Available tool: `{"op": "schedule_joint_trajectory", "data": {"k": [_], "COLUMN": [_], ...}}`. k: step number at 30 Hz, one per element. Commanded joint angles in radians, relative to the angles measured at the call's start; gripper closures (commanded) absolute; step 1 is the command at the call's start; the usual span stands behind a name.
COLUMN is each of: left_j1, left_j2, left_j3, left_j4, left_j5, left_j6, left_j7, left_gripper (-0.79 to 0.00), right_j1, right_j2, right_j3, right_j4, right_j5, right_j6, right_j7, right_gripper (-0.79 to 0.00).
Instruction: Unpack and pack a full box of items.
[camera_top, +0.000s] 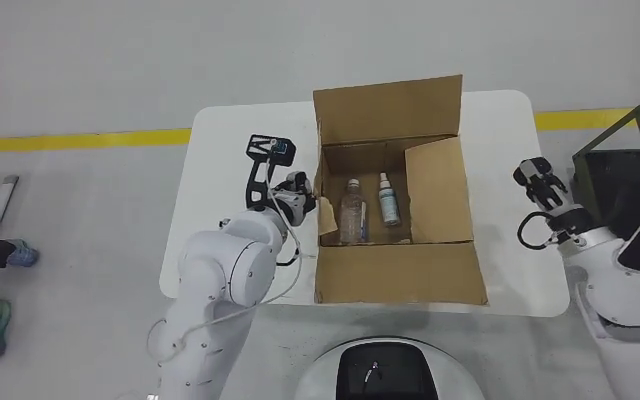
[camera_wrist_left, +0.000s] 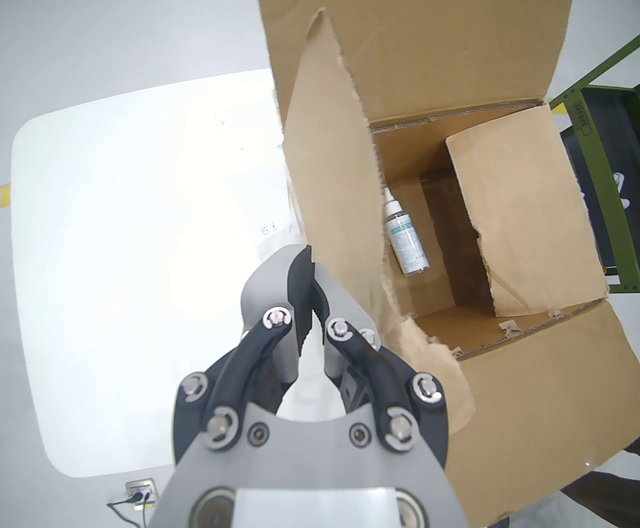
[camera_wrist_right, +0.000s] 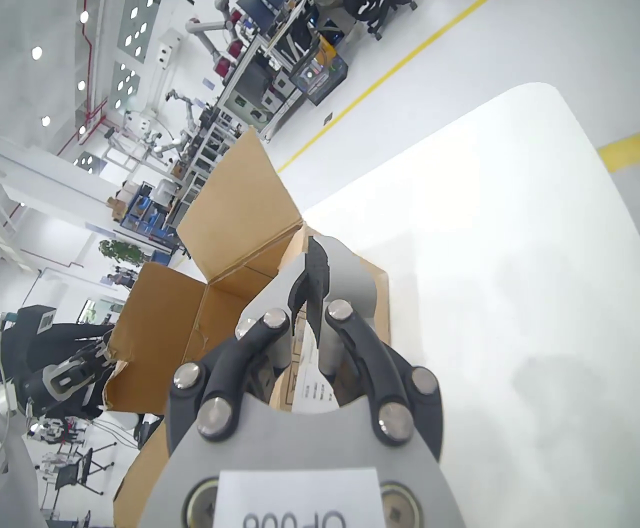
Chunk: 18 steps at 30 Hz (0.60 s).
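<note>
An open cardboard box (camera_top: 400, 272) stands in the middle of the white table (camera_top: 230, 160), its back and front flaps folded out. On its floor lie a clear bottle (camera_top: 352, 212) and a white spray bottle (camera_top: 388, 200), side by side. The left wrist view shows the spray bottle (camera_wrist_left: 406, 235) too, while the box's (camera_wrist_left: 530, 390) upright left flap hides the clear bottle. My left gripper (camera_top: 302, 198) (camera_wrist_left: 309, 280) is shut with nothing in it, just outside that flap. My right gripper (camera_top: 540, 180) (camera_wrist_right: 315, 280) is shut and empty, hanging over the table's right end, apart from the box (camera_wrist_right: 235, 225).
A dark green cart (camera_top: 610, 170) (camera_wrist_left: 600, 150) stands off the table's right edge, close to the right arm. Bare table lies left of the box and to its right. A yellow line (camera_top: 90, 140) runs across the floor behind.
</note>
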Motion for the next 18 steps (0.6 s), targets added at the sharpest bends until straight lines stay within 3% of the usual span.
{"op": "schedule_joint_trajectory", "data": {"k": [1,10,18], "left_j1": [-0.015,-0.093,-0.140], "left_j2": [-0.004,-0.027,-0.047], "left_j3": [0.020,0.129,0.207], "left_j4": [0.017,0.110,0.205], "left_j5": [-0.012,-0.066,-0.092], "left_j6": [-0.008,-0.063,-0.086], "left_j7": [0.007,0.036,0.018], "left_gripper": [0.000,0.000,0.000], "right_j1": [0.000,0.040,0.244], "right_j2": [0.000,0.001,0.001], "right_j3": [0.008,0.020,-0.002], "right_j4": [0.009,0.045,0.185], "right_j5": [0.012,0.038,0.115], "right_j6": [0.005,0.019,0.077], "right_j7": [-0.003,0.005,0.041], "right_gripper": [0.000,0.000,0.000]}}
